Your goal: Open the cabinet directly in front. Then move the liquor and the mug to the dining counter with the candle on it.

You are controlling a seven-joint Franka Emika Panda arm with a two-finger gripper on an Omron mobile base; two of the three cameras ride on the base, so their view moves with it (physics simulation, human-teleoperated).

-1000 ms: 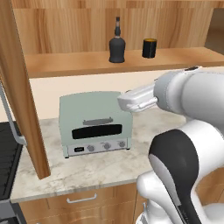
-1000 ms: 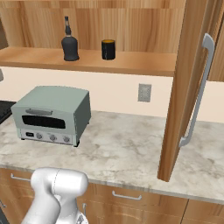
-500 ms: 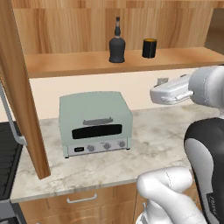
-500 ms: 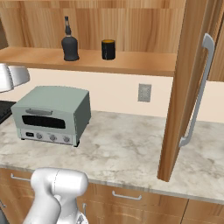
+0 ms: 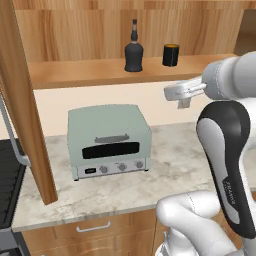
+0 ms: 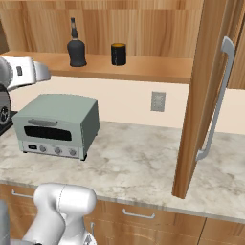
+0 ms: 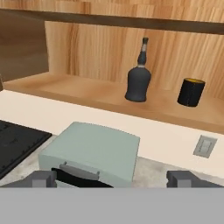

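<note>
The cabinet stands open, its left door (image 5: 20, 100) and right door (image 6: 206, 95) swung out toward me. On its lower shelf (image 5: 90, 74) the near-black liquor bottle (image 5: 133, 52) (image 6: 76, 48) (image 7: 138, 81) stands upright. The black mug (image 5: 171, 55) (image 6: 118, 53) (image 7: 191, 92) is just to its right, apart from it. My gripper (image 5: 174, 94) (image 7: 113, 179) hovers in front of the shelf, below and to the right of the mug, above the counter. It is open and holds nothing. The dining counter and the candle are out of view.
A pale green toaster oven (image 5: 109, 140) (image 6: 56, 125) sits on the marble wall counter (image 6: 139, 167) under the shelf. A dark stovetop (image 5: 9, 185) lies at the left. A wall outlet (image 6: 158, 101) is behind the counter. Drawers (image 5: 95, 227) run below.
The hand has risen and swung right from over the toaster oven toward the shelf, and the arm's elbow has shifted right. Bottle and mug have not moved. The jaws stay open.
</note>
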